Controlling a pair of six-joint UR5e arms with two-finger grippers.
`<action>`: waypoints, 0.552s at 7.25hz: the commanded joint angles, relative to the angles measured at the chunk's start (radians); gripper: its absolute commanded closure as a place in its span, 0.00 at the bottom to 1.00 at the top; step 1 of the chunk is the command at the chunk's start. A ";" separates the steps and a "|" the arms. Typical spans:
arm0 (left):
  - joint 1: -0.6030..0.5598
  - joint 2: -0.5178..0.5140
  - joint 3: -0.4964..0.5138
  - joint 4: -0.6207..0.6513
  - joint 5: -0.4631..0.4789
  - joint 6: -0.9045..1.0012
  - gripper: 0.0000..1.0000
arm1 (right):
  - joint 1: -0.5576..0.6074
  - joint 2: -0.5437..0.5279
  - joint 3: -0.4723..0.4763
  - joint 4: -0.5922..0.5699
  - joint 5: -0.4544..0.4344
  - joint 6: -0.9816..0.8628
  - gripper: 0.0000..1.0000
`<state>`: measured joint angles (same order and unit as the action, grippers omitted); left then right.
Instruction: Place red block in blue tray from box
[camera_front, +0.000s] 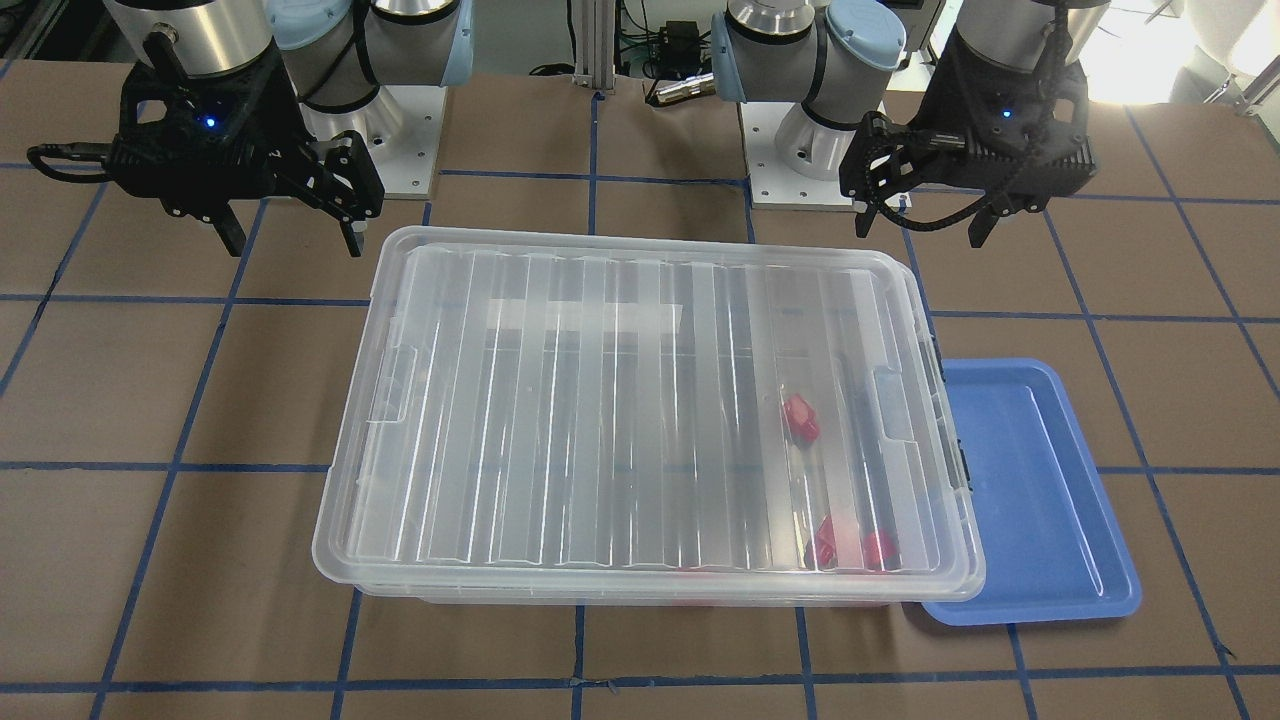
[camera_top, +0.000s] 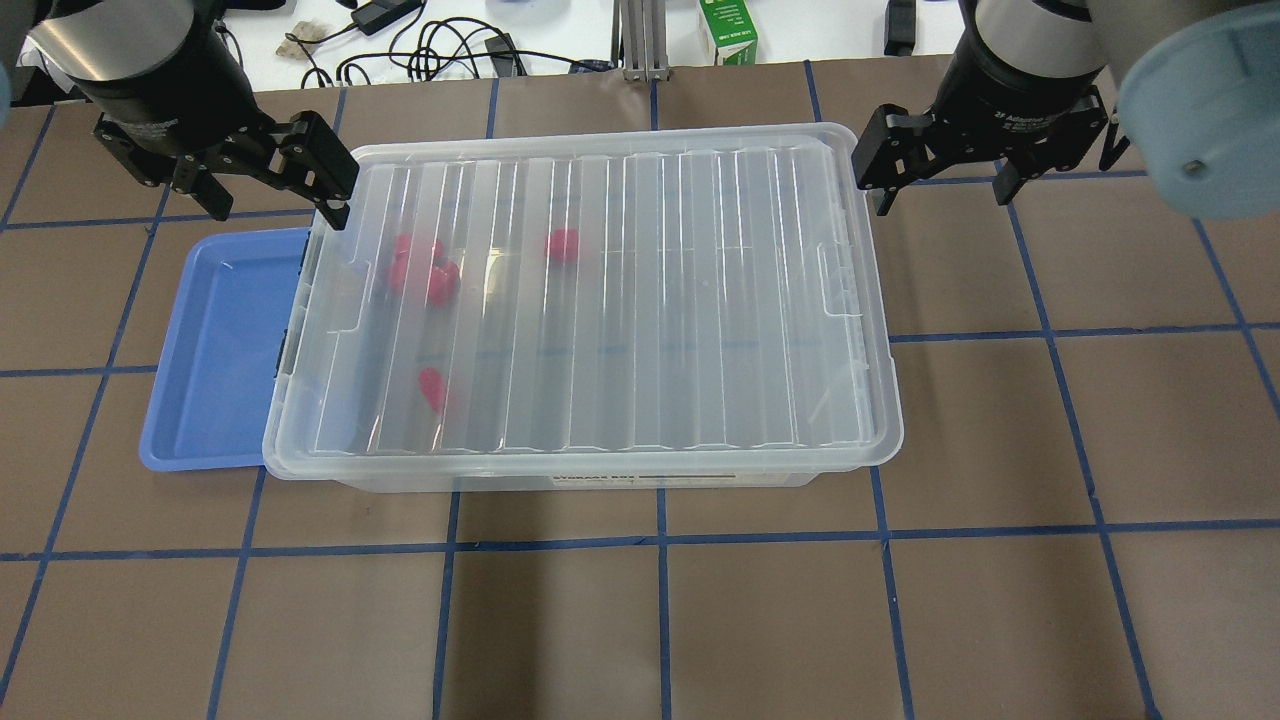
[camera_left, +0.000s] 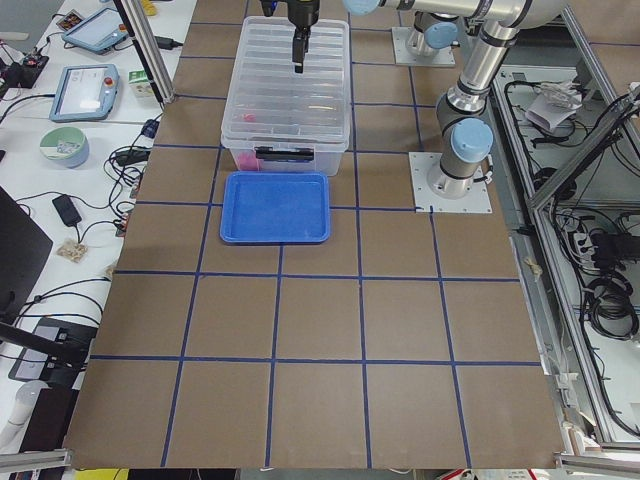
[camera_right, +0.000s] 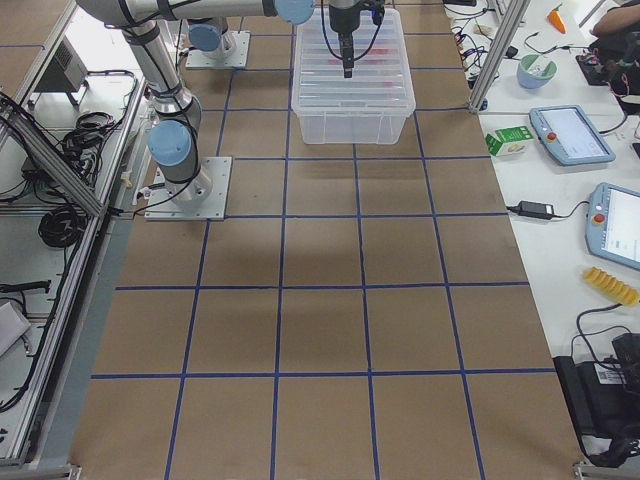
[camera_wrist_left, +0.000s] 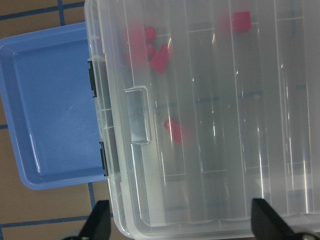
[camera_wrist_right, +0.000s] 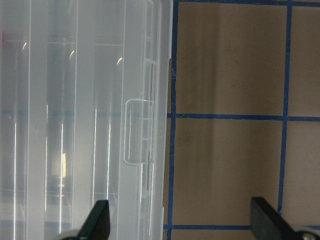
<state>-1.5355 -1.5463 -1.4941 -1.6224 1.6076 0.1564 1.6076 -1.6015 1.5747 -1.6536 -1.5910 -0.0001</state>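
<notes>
The box (camera_top: 700, 300) is a clear bin with its ribbed lid on (camera_front: 600, 400). Several red blocks lie inside near its left end, seen through the lid: a cluster (camera_top: 415, 262), one apart (camera_top: 562, 244) and one nearer me (camera_top: 433, 388); they also show in the left wrist view (camera_wrist_left: 161, 58). The blue tray (camera_top: 215, 340) lies empty against that end (camera_front: 1040, 490), partly under the lid's rim. My left gripper (camera_top: 278, 212) hangs open and empty above the box's left end. My right gripper (camera_top: 942, 202) hangs open and empty by the box's right end.
The box and tray rest on a brown table with a blue tape grid (camera_top: 1000, 450). Cables and a green carton (camera_top: 728, 30) lie beyond the far edge. Both arm bases (camera_front: 400, 130) stand at the robot's side.
</notes>
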 joint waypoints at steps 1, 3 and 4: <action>0.000 0.000 0.000 0.001 0.000 0.000 0.00 | 0.000 0.000 0.001 0.000 -0.001 0.000 0.00; 0.000 0.000 0.000 -0.001 0.000 0.002 0.00 | 0.002 0.023 0.010 0.002 0.000 -0.005 0.00; 0.000 0.000 0.000 -0.001 0.002 0.000 0.00 | 0.000 0.069 0.040 -0.038 0.000 -0.023 0.00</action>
<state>-1.5355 -1.5463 -1.4941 -1.6228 1.6080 0.1571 1.6083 -1.5739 1.5893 -1.6622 -1.5905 -0.0078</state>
